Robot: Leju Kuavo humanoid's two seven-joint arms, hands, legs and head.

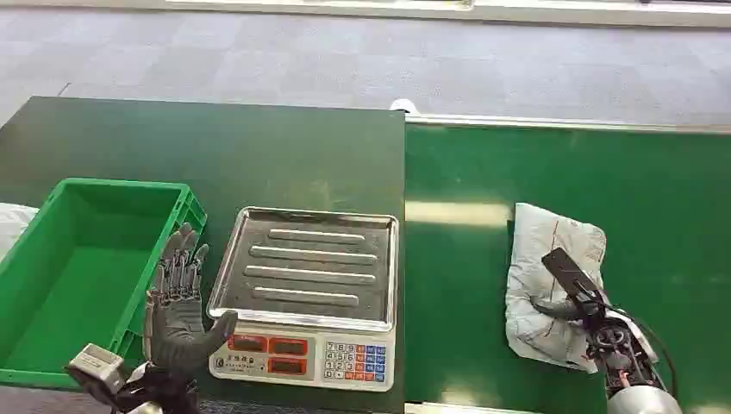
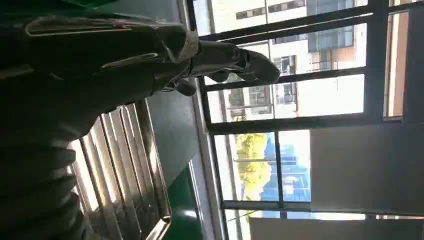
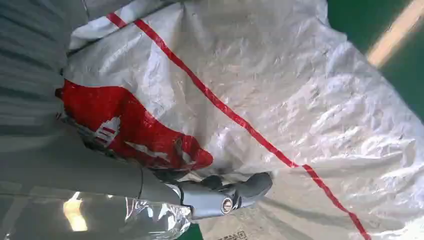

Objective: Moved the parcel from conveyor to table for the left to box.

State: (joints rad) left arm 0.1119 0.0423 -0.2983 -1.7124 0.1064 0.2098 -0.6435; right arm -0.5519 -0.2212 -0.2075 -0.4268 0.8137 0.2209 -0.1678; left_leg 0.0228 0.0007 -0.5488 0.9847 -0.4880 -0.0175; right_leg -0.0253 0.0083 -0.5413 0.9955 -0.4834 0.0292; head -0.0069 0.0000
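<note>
A: What's hard to see, starting nearest?

B: The right hand (image 1: 576, 304) lies on the near part of the parcel (image 1: 552, 259), and its own wrist parts hide most of its fingers. In the right wrist view the thumb (image 3: 235, 192) presses against the parcel (image 3: 280, 100), but I cannot tell whether the hand truly grips it. The near edge of the crate (image 1: 86, 267) is cut off at the bottom left.

A: And the left hand?

B: The left hand (image 1: 178, 302) stands upright between crate and scale (image 1: 306, 293), fingers straight and apart, holding nothing. In its wrist view the thumb (image 2: 235, 60) juts out above the scale's pan (image 2: 125, 170).

A: Counts?

B: Two parcels, one crate, one scale, two hands.

A: The parcel under the right hand?

B: A crumpled grey-white plastic bag with a thin red stripe and a red printed patch. It lies flat on the green conveyor (image 1: 483, 172), right of the table (image 1: 215, 147), near the belt's front edge.
</note>
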